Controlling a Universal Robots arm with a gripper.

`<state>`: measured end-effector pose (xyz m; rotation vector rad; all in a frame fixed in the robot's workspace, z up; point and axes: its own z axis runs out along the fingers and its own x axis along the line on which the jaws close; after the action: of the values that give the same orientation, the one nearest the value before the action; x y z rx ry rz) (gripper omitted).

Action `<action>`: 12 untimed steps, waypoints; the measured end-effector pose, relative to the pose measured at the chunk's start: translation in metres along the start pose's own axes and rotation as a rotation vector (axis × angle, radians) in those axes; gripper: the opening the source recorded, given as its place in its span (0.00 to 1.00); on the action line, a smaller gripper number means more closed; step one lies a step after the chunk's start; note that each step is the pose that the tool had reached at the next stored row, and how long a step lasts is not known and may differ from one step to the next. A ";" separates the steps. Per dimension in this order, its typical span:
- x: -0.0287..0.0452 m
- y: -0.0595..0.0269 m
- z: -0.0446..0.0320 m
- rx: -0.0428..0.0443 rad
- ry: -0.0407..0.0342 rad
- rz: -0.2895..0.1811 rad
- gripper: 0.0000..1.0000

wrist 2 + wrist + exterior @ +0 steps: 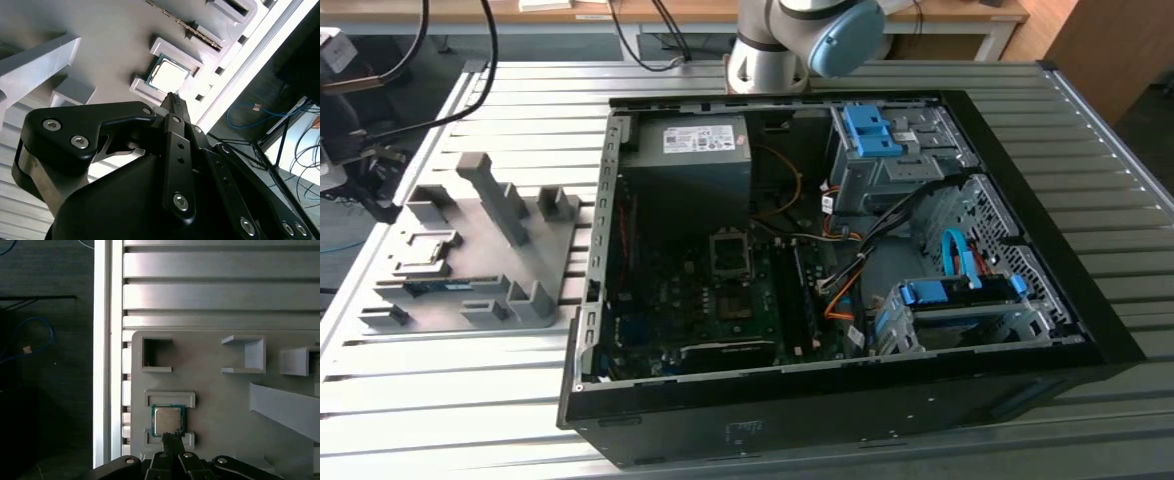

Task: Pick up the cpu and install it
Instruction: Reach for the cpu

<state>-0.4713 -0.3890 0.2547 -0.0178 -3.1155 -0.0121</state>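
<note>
Jaws together, clamped on nothing, tips poised just over one edge of the cpu [167, 421] in both wrist views; touching or not, cannot tell. Cpu flat, metal top up, seated in a square pocket of the grey fixture [225, 385], between two low raised lips. Fixture on the slatted bench [220, 295], close to its edge. In the exterior view, same fixture at the exterior view's left of the open PC case [787, 420], just beside it, motherboard [734, 290] bare inside; arm base [781, 50] beyond the case.
</note>
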 end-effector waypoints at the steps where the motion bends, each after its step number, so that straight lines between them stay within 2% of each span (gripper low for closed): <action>1: -0.0005 0.0003 0.0016 -0.0001 0.0003 0.000 0.10; 12: -0.0015 0.0025 0.0216 -0.0002 0.0027 0.000 0.10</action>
<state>-0.4703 -0.3864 0.2331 -0.0177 -3.1128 -0.0124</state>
